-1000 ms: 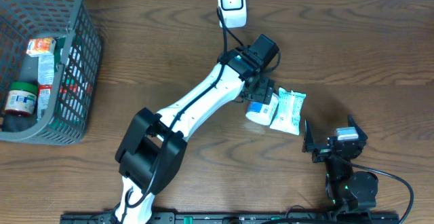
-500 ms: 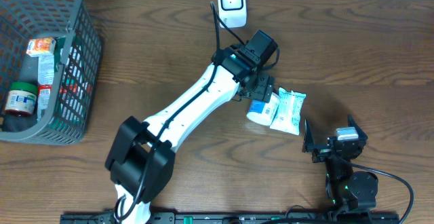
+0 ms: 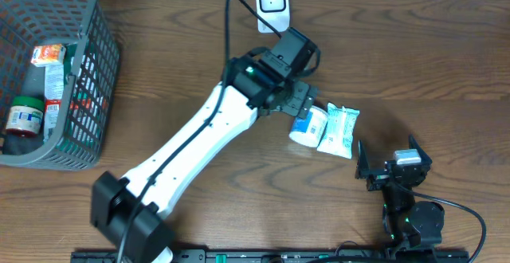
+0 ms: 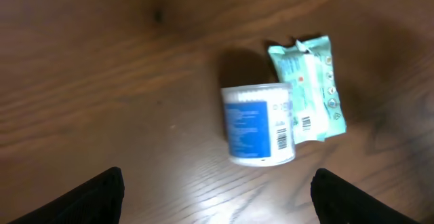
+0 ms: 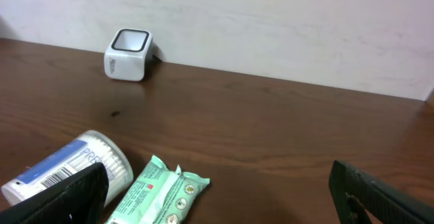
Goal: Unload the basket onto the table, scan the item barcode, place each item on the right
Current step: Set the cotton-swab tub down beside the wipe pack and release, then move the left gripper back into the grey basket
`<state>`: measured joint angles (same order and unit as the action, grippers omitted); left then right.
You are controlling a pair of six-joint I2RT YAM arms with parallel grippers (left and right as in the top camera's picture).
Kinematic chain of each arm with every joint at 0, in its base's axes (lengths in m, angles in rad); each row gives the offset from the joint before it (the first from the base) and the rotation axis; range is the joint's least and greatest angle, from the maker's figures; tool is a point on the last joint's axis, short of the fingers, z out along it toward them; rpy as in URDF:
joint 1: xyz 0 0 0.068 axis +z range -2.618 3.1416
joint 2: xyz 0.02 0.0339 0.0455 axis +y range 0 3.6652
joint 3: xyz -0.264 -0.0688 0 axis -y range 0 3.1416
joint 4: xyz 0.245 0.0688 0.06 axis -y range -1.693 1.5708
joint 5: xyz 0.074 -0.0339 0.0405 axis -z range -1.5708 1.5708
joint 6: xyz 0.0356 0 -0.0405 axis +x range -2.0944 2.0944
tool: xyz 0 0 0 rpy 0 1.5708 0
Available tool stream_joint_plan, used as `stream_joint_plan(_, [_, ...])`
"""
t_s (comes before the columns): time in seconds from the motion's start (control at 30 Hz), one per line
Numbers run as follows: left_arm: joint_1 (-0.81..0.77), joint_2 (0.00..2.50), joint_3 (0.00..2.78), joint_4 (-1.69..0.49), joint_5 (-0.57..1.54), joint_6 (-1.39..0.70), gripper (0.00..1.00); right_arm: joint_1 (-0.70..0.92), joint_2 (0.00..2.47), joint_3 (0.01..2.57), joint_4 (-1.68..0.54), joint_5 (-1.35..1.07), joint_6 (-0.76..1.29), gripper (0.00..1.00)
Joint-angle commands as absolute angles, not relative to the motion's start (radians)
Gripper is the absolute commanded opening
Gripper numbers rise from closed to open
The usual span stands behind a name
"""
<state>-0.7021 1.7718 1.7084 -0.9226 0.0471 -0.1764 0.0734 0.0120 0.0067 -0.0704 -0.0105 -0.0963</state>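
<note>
Dark glossy wood-grain table (image 3: 414,48), smooth paper-labelled plastic tub (image 4: 260,124), crinkled glossy film packet (image 4: 308,88), grey plastic mesh basket (image 3: 92,80)

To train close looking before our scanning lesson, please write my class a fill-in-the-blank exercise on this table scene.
1. The white tub lies on its ____.
2. The green packet lies right beside it, and each carries a printed ____.
3. The left hand is ____ and holds nothing.
4. The other groceries sit inside a grey wire ____.

Missing words: side; barcode; open; basket.
</note>
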Motion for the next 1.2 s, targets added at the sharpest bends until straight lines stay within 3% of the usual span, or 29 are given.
stream_joint_plan(0.0, [-0.662, 1.711, 1.716, -0.955, -0.071, -0.15, 0.85, 0.078, 0.007, 0.006, -0.075, -0.009, -0.102, 0.99])
stream_joint_plan(0.17, [-0.54, 1.624, 1.718, -1.01, -0.151, -0.15, 0.85, 0.078, 0.007, 0.006, -0.075, -0.008, -0.102, 0.99])
stream_joint_plan(0.6, [-0.044, 1.445, 1.718, -1.001, -0.151, -0.161, 0.85, 0.078, 0.007, 0.006, -0.075, -0.008, -0.102, 0.99])
stream_joint_plan(0.97, [0.356, 1.5, 1.717, -0.966, -0.15, -0.306, 0.85, 0.078, 0.007, 0.006, -0.075, -0.008, -0.102, 0.99])
stream_joint_plan(1.17, [0.469, 1.591, 1.717, -0.95, -0.15, -0.435, 0.83, 0.078, 0.007, 0.006, -0.075, -0.009, -0.102, 0.99])
